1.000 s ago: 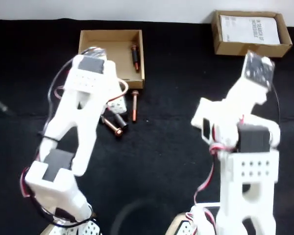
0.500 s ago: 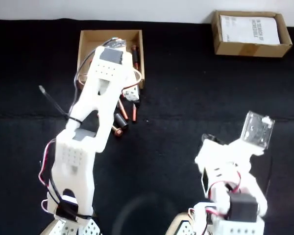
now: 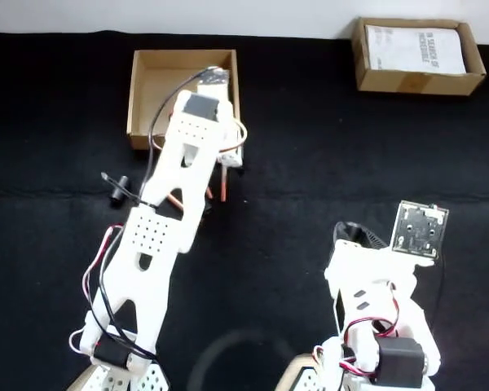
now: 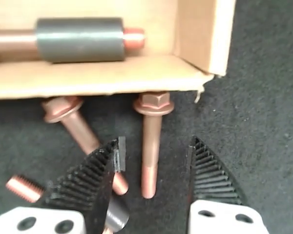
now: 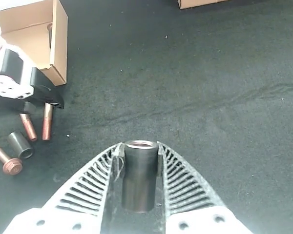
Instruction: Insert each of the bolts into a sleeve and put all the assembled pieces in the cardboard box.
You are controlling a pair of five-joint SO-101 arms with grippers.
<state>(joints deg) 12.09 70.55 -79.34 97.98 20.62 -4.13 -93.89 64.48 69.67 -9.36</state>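
Left wrist view: the left gripper hangs with jaws apart, straddling a copper bolt that lies on the black cloth.
Bolt head: at, or just short of, the near wall of the cardboard box by its right corner.
Neighbour: a second bolt lies just beside it, slanting in under one fingertip.
In the box: one assembled piece, a bolt in its sleeve.
Right wrist view: the right gripper is clamped on a dark sleeve at the near right of the table, well apart from the bolts.
Loose: a spare sleeve lies on the cloth near the bolts.
Risk, double catch: closing here could trap or kick the second bolt — it sits too close to one finger.
Risk, snag: the head could hook the box wall on lifting and drag the box.
Risk, tilt: a grip far from the head may let the bolt swing, so it meets the sleeve's bore askew.
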